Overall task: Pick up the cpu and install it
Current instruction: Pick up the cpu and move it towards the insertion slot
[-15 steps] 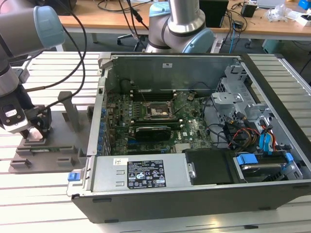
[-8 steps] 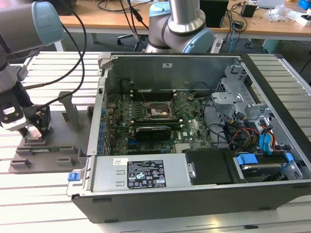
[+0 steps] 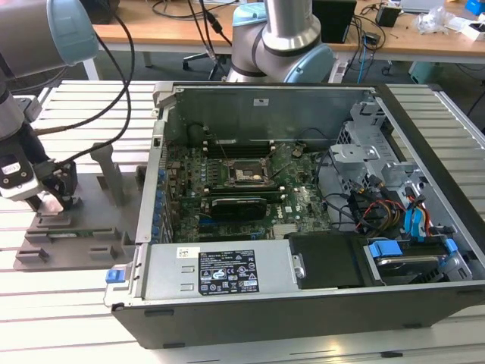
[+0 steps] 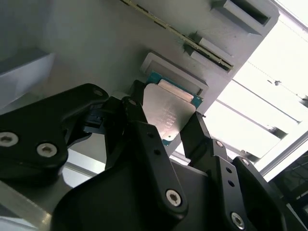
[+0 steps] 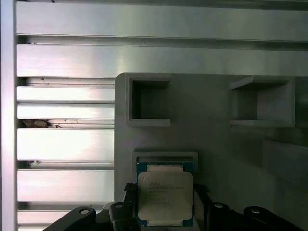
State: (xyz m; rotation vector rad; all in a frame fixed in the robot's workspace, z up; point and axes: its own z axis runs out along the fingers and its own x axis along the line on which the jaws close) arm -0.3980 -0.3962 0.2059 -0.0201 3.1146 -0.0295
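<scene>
The cpu [image 5: 165, 195] is a small square chip with a silvery top and a green rim. It sits at a shallow recess of the grey plastic tray [image 5: 216, 144], between my gripper's [image 5: 164, 198] black fingers. In the second wrist view the fingers [image 4: 138, 109] press against two opposite edges of the cpu [image 4: 169, 111]. I cannot tell whether the chip is lifted off the tray. In the exterior view my gripper [image 3: 51, 200] is low over the tray [image 3: 76, 236] at that view's left. The black socket frame [image 3: 246, 174] lies on the motherboard inside the open computer case [image 3: 265, 91].
The tray has upright posts [image 3: 106, 163] and slotted blocks [image 5: 149, 101] close to my gripper. It rests on a ribbed metal table [image 3: 83, 106]. A second robot arm base [image 3: 276, 38] stands behind the case. Cables and drive bays [image 3: 386, 205] fill the case's right side.
</scene>
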